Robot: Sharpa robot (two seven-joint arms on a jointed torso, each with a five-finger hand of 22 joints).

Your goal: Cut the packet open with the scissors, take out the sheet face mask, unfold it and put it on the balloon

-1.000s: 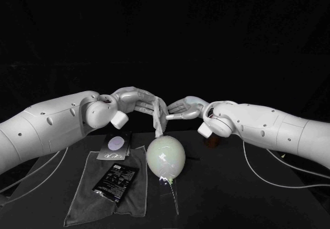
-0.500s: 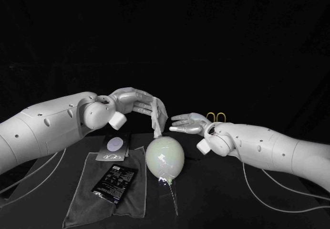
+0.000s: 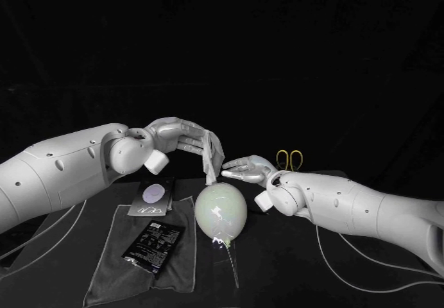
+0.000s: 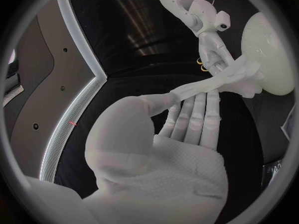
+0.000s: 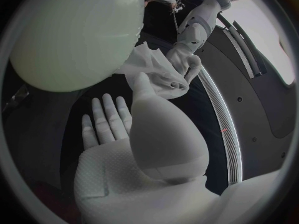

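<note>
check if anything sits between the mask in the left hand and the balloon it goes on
Nothing visible does. The left hand holds the sheet mask hanging close over the balloon, at its far end, with no object between them. The right hand, fingers apart, is beside the mask's lower end, not under it.

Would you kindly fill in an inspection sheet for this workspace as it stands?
Surface: black table, grey cloth spread on its left part.
Job's things: balloon lies on the table; folded sheet mask hangs above it; black packet on the cloth; scissors behind the right arm.
Clutter: dark card with a pale oval at the cloth's far end.
Hands: left hand holds the mask; right hand, fingers apart, beside its lower end.
Cables: white cable on the table's right.
Surroundings: dark backdrop, grey panels with a pale ribbed strip.
</note>
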